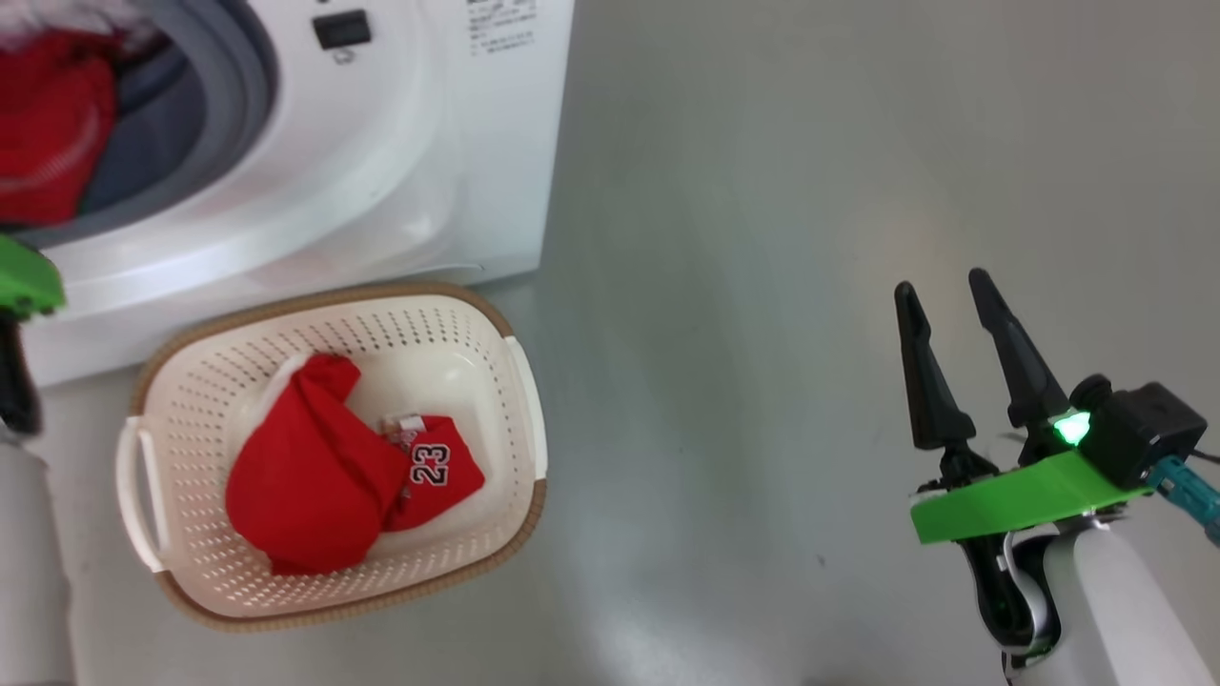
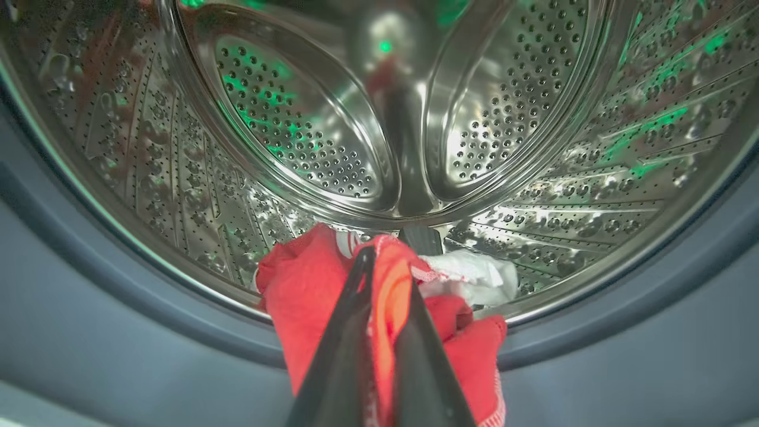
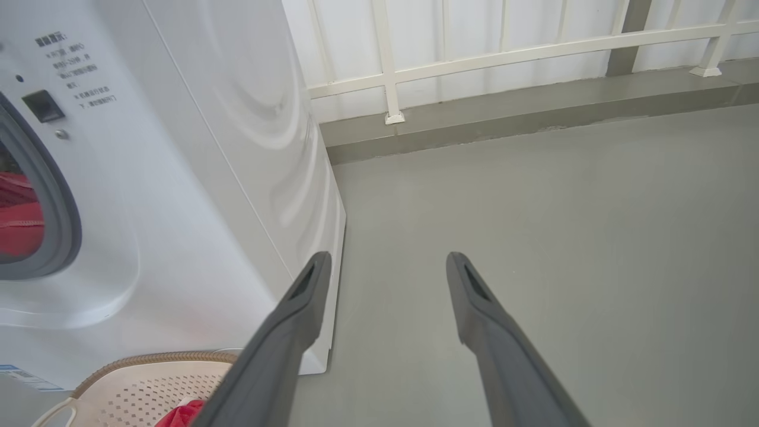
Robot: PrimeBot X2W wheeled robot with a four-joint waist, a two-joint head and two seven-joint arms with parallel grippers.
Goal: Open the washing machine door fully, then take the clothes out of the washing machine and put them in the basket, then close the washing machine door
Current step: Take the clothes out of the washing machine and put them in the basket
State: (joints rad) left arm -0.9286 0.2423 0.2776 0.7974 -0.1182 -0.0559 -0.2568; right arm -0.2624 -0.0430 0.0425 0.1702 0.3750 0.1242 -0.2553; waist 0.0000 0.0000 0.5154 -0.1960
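The white washing machine [image 1: 400, 171] stands at the upper left, its mouth open; the washing machine door is out of view. In the left wrist view my left gripper [image 2: 388, 267] is shut on a red garment with white trim [image 2: 302, 284] at the lip of the steel drum [image 2: 533, 89]. More red clothes [image 1: 48, 133] show in the mouth from the head view. The cream basket [image 1: 315, 300] sits on the floor before the machine, with a red jersey numbered 23 [image 1: 324, 476] inside. My right gripper [image 1: 941, 281] hangs open and empty over bare floor to the right.
A grey rubber gasket [image 2: 118, 332] rings the drum mouth. In the right wrist view the machine's white side [image 3: 207, 148] is left of my open right gripper [image 3: 388, 261], and the basket corner [image 3: 148, 379] is at lower left. A white railing [image 3: 504, 53] on a low kerb bounds the grey floor behind.
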